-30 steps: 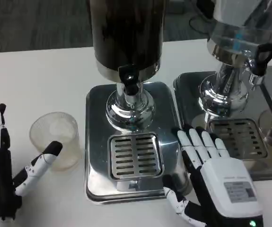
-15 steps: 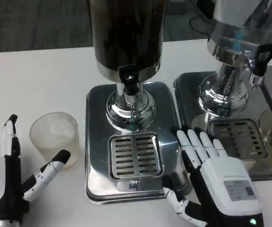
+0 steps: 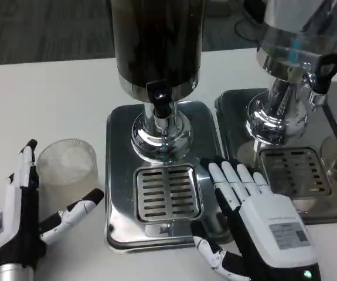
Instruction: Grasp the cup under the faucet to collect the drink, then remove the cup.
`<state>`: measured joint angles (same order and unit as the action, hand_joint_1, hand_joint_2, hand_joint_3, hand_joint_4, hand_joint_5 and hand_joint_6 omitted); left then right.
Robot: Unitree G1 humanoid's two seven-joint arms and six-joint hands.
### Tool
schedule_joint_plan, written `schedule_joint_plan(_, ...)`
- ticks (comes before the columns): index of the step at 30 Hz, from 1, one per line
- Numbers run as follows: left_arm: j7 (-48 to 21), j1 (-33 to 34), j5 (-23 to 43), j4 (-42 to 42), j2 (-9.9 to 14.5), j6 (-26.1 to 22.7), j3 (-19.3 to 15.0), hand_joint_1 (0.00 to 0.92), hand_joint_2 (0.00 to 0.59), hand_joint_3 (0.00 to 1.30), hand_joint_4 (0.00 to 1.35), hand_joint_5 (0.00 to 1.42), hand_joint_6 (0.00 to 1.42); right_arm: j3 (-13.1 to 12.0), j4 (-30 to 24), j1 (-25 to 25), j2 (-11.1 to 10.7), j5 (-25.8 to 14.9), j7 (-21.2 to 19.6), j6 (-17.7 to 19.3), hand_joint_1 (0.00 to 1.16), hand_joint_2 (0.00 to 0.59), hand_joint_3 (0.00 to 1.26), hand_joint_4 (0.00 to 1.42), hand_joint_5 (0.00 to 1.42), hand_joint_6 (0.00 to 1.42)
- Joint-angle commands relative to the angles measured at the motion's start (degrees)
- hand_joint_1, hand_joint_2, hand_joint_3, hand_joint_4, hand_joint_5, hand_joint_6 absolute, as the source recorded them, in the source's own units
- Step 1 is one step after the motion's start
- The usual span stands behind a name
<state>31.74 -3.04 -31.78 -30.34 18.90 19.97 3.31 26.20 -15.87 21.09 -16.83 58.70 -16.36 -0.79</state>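
Observation:
A clear plastic cup [image 3: 67, 168] stands upright on the white table, left of the dark dispenser's steel base [image 3: 121, 123]. The black faucet [image 3: 160, 99] juts out over the slotted drip grate [image 3: 167, 192], and nothing stands on the grate. My left hand [image 3: 21, 228] is open just below and left of the cup, one finger reaching up along the cup's left side and the thumb stretched out under its right side; I cannot tell if it touches. My right hand [image 3: 256, 225] lies open and flat over the base's right edge, fingers pointing up.
A second dispenser [image 3: 297, 35] with its own black tap [image 3: 320, 73] and steel tray [image 3: 232, 111] stands at the right. The dark tank [image 3: 156, 41] looms over the middle. Bare white table lies at the left and dark floor far back.
My left hand has moved right and come down, closing in beside the cup with the thumb now under it. My right hand has slid a little left, toward the grate.

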Motion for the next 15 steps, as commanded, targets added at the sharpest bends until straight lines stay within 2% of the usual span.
schedule_joint_plan(1, -1.4, 2.7, 2.3, -3.2, 0.1, 0.8, 0.0, 0.243, 0.019, 0.0, 0.0, 0.21, 0.1, -0.3, -0.2, 0.6, 0.1, 0.1, -0.5, 0.3, 0.37, 0.424, 0.01, 0.0, 0.0, 0.02)
schedule_joint_plan(15, -3.0, 7.8, 3.4, -8.7, 0.4, 2.2, 1.7, 0.226, 0.018, 0.0, 0.03, 0.29, 0.17, -0.5, 0.2, 0.4, 0.7, -0.4, -0.4, 0.3, 0.36, 0.419, 0.01, 0.0, 0.0, 0.03)
